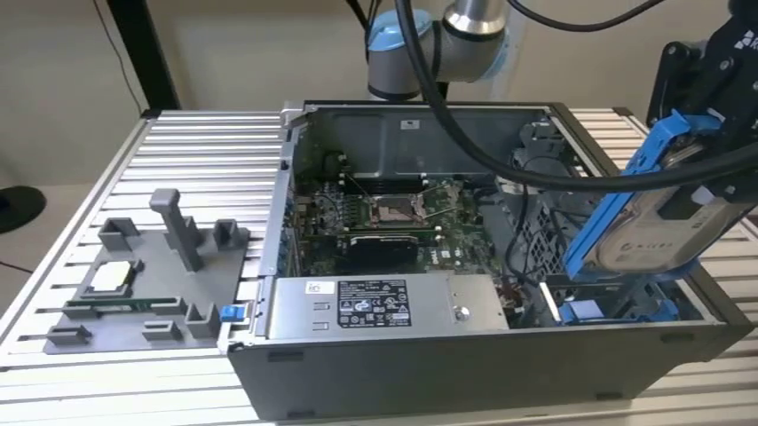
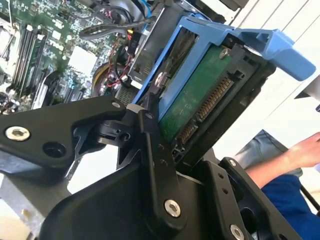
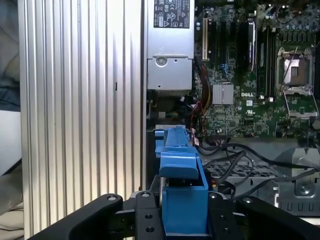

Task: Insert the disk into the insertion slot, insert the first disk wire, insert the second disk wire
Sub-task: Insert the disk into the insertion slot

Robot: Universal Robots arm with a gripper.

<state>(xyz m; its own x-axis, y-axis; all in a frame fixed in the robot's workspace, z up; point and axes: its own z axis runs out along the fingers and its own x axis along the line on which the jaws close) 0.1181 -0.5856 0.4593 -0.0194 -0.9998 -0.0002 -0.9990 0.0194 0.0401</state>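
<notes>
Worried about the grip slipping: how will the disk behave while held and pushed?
The disk looks rigid and probably heavy for its size, being metal-cased. Its blue frame may flex slightly under the gripper. The bare circuit board seems fragile against knocks.

We see a silver-grey arm with light blue joint caps, thick black cables trailing from it, and a matte black gripper whose fingers carry round silver screws.
</notes>
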